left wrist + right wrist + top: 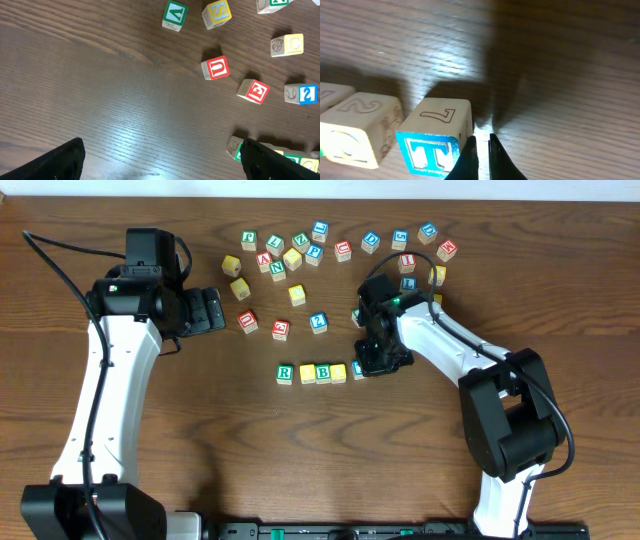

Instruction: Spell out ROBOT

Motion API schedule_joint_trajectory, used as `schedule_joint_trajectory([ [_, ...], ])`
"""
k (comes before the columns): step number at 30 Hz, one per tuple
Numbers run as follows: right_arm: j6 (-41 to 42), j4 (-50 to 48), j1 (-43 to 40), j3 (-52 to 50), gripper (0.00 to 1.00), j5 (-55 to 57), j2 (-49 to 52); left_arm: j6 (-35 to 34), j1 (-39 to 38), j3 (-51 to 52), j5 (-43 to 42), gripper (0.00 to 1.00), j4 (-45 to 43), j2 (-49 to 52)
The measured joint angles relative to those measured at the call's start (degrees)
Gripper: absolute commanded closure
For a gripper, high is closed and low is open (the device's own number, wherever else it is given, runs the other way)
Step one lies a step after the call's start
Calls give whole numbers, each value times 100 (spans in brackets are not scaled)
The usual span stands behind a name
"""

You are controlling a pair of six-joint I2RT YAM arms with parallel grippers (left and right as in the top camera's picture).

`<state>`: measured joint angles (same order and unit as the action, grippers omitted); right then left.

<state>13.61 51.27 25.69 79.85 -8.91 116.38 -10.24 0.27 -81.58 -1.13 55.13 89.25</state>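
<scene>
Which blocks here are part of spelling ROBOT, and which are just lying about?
Job: R block, yellow block after R, B block, yellow block after B, T block, right end effector beside T.
Lying about: U block, 2 block, A block, S block, C block.

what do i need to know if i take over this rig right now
Left end effector: open, empty, above bare table near the spare blocks.
Right end effector: shut, empty, low beside the T block.
Row, left to right: R block, first yellow block, B block, second yellow block, then T.
Done: middle three blocks pushed together.
Left: the yellow blocks' top letters are unreadable, so check both are O, push R and T in against the middle three, then pull the right arm clear.
</scene>
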Motion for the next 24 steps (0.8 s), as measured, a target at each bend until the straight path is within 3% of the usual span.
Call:
schedule_joint_trajectory([
  [16, 573, -74, 11, 0, 92, -566, 0, 0, 0, 0, 0, 2, 0, 0],
  [24, 564, 940, 11, 551, 89, -94, 2, 2, 0, 0, 0, 2, 0, 0],
])
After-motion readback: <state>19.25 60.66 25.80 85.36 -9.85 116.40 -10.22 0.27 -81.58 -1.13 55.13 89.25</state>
